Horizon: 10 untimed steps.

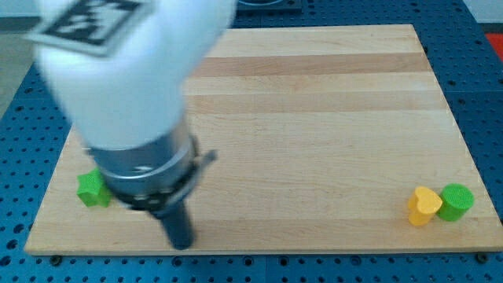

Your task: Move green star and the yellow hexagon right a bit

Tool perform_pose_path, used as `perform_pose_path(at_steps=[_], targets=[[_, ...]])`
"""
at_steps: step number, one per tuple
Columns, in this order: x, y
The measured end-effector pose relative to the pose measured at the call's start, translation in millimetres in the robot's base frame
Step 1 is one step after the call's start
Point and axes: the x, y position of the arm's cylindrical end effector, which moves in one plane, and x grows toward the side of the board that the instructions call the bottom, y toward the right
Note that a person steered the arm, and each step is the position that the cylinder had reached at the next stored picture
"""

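step: approach | my tip [181, 242] just right of green star [93, 189], no contact, holds nothing | yellow hexagon not seen | nxt: get tip to star's left, push right

No readable text; a blurred black-and-white marker [90, 20] tops the arm.

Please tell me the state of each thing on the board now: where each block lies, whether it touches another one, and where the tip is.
green star: flat on the board at the view's left edge, partly hidden behind the arm.
my tip: near the view's bottom edge, right of the green star, apart from it.
yellow block: heart-like shape, at the view's lower right, touching the green cylinder.
green cylinder: upright, right of the yellow block.
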Motion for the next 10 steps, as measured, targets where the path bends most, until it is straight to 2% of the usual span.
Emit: perform_pose_path(at_steps=[2,3,6,9,10], targets=[[-6.8,-140.9],[-38.5,-159.7],[-63.9,-140.8],[-66.7,-60.7],[-59.9,-50.0]])
